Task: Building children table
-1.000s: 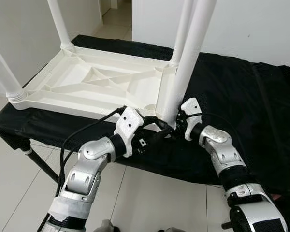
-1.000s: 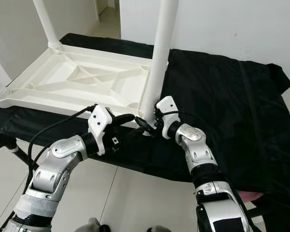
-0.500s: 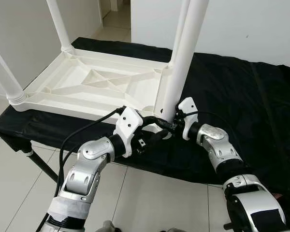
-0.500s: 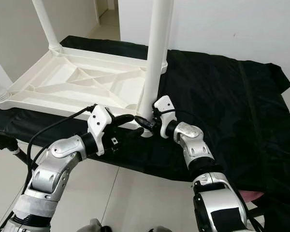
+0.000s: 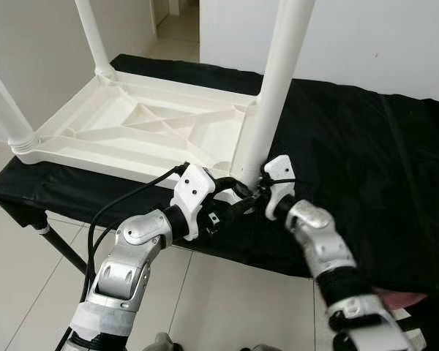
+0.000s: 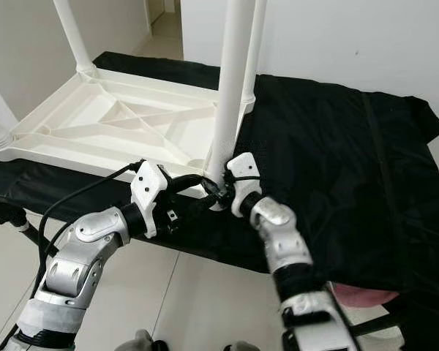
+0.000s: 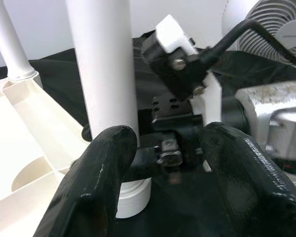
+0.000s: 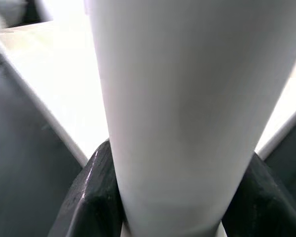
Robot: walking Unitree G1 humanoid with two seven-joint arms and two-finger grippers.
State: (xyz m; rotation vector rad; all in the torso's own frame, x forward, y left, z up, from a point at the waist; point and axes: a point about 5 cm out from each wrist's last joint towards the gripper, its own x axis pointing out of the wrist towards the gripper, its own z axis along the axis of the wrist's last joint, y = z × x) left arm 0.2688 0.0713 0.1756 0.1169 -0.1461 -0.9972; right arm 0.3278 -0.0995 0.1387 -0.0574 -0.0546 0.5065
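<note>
The white children's table lies upside down on a black cloth, legs pointing up. At its near right corner stands a white leg, its foot in the corner socket. My right gripper is shut on that leg close to its base; in the right wrist view the leg sits between both black fingers. My left gripper is open just left of the same base. Its left wrist view has the leg behind one finger and my right wrist between the two.
Three more legs stand in the other corners. The black cloth stretches bare to the right of the white table. The stand's near edge lies just under my wrists, with tiled floor below. A fan stands behind.
My right forearm has swung in from the right and now points up at the leg from below. The leg stands a little more upright. The left arm has barely moved.
</note>
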